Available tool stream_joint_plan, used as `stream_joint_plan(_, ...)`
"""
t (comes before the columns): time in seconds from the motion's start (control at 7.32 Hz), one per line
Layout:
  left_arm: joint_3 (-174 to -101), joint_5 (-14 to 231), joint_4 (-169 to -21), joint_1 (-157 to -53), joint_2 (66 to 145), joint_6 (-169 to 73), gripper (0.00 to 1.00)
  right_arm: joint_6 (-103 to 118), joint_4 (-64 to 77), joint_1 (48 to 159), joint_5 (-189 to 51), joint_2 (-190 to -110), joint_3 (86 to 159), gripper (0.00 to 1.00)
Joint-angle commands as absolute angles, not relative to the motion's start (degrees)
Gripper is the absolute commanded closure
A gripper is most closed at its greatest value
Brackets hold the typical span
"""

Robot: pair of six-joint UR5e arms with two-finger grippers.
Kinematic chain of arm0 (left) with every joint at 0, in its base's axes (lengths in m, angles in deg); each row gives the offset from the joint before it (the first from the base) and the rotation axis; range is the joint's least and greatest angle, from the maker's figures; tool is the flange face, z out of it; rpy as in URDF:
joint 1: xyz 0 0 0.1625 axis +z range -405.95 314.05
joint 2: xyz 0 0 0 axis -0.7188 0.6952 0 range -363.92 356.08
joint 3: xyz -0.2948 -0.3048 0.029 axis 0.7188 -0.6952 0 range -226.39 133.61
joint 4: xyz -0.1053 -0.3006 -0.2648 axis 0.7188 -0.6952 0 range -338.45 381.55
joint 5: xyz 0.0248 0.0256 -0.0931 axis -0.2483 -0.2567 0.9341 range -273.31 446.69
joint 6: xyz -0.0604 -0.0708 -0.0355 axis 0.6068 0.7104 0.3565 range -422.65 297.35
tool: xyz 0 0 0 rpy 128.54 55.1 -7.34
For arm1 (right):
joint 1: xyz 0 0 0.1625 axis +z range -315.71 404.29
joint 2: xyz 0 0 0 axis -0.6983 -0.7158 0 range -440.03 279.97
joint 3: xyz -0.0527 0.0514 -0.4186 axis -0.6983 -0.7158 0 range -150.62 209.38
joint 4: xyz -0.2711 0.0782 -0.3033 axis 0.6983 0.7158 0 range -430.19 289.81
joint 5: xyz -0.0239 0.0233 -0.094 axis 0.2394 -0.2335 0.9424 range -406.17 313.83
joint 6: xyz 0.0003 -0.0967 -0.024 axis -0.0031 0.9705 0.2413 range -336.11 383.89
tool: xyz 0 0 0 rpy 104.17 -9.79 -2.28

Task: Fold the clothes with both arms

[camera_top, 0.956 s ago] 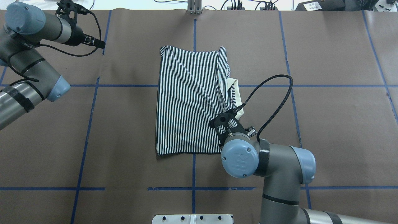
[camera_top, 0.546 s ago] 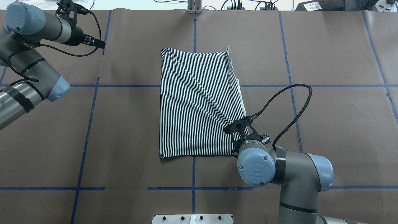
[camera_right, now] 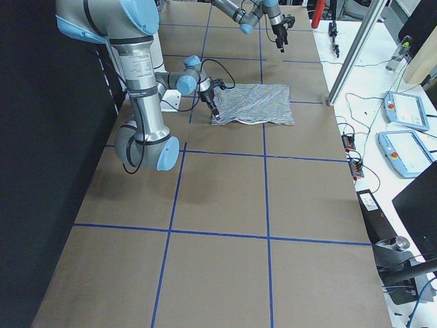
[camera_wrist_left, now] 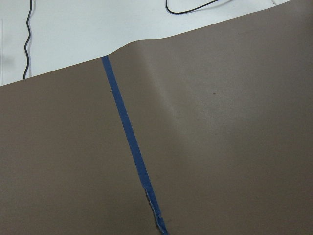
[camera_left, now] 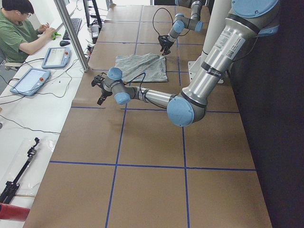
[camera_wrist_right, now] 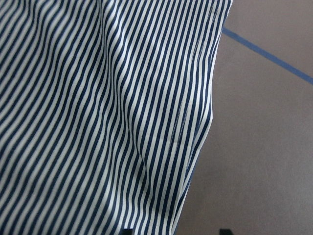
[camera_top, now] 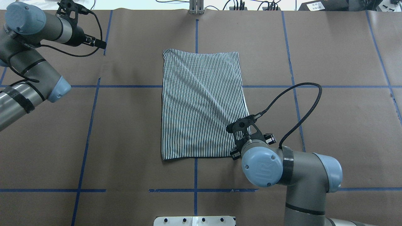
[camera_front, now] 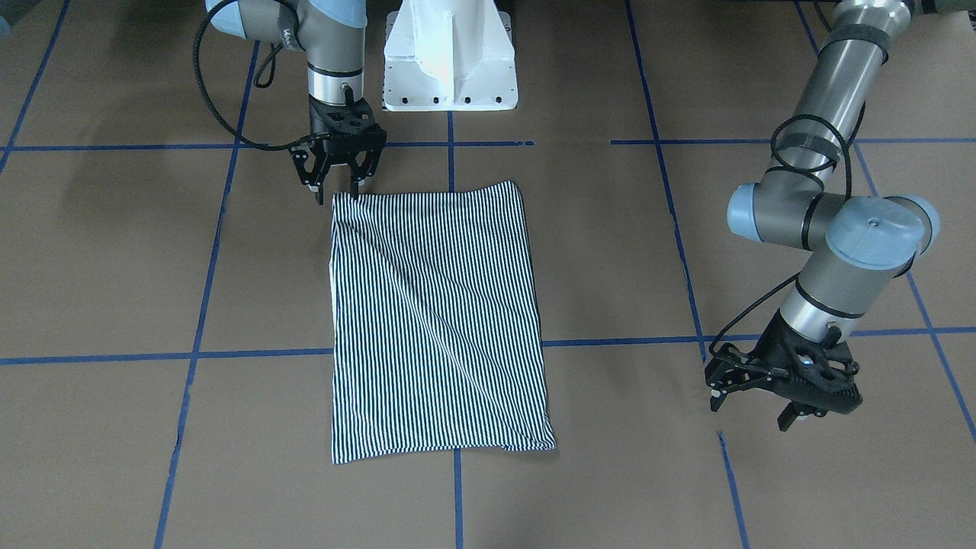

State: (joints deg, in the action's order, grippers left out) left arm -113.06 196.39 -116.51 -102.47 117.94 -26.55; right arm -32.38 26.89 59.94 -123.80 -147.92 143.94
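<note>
The striped polo shirt (camera_front: 435,320) is lying folded into a flat rectangle in the middle of the brown worktop (camera_front: 648,252), with one long diagonal crease running across it. In the upper left of the front-facing view, the right pincer (camera_front: 336,194) is pointing down at the shirt's top left corner, its fingers standing wide apart astride the cloth edge and gripping nothing. The left pincer (camera_front: 751,412) is hanging over bare worktop at the lower right, well apart from the shirt, and it too is spread open.
</note>
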Motion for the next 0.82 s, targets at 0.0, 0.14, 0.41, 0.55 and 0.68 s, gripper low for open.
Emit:
stream_joint_plan(0.0,-115.11,196.73,-116.44,-102.38,118.07,-22.43,0.0,-33.66,25.02,63.71,-129.74,-147.79,149.85,0.0)
stream_joint_plan(0.14,-117.21,201.08,-116.35,-102.12,117.99,-15.43,0.0,-38.81,18.91,63.8,-129.75,-149.36,149.79,0.0)
stream_joint_plan(0.41,-129.38,201.83,-115.65,-96.52,112.22,-5.39,0.0,-48.21,4.15,63.8,-130.89,-155.4,149.17,0.0)
stream_joint_plan(0.55,-136.23,201.48,-111.47,-93.53,110.79,0.57,0.0,-52.53,-1.75,63.8,-130.9,-156.83,149.0,0.0)
stream_joint_plan(0.68,-143.61,196.95,-106.21,-88.28,109.39,6.98,0.0,-59.18,-5.64,63.8,-130.81,-156.84,147.95,0.0)
